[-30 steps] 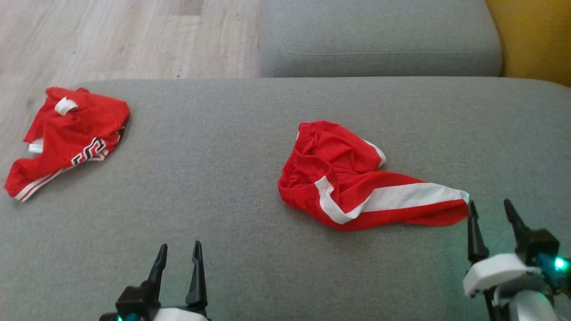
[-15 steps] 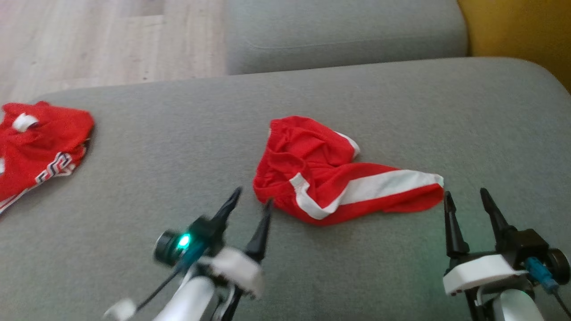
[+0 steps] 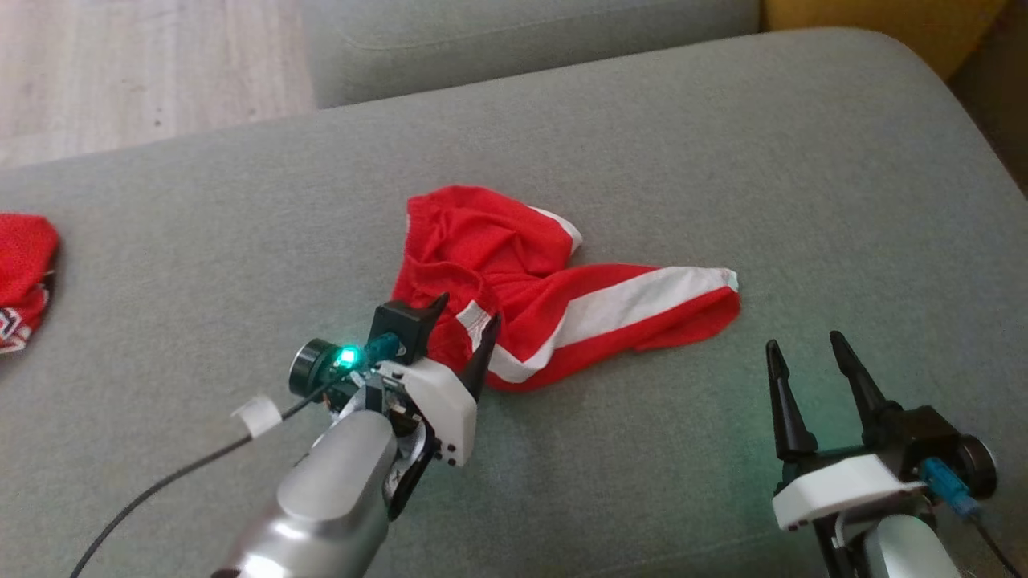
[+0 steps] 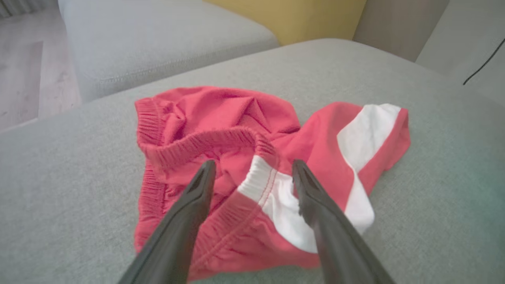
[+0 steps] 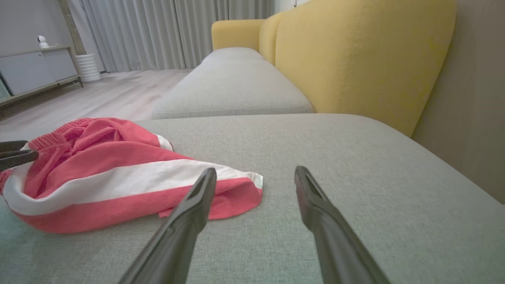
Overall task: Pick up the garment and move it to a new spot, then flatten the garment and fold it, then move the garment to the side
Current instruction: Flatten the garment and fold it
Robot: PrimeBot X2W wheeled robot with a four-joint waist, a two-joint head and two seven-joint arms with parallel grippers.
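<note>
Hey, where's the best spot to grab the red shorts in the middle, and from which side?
Likely the raised elastic waistband of the red shorts, approached from their near-left end, where the open left gripper straddles it. That bunched ridge stands off the cushion; the striped leg lies flat.

My left forearm (image 3: 321,498) silver-grey, white wrist housing (image 3: 438,397) with dark screws, teal light (image 3: 348,355), black cable (image 3: 165,486) with white tag (image 3: 257,417). Right wrist housing (image 3: 835,486) white too, blue connector (image 3: 946,482). Both jaws: two long dark tapered fingers (image 3: 783,401).
</note>
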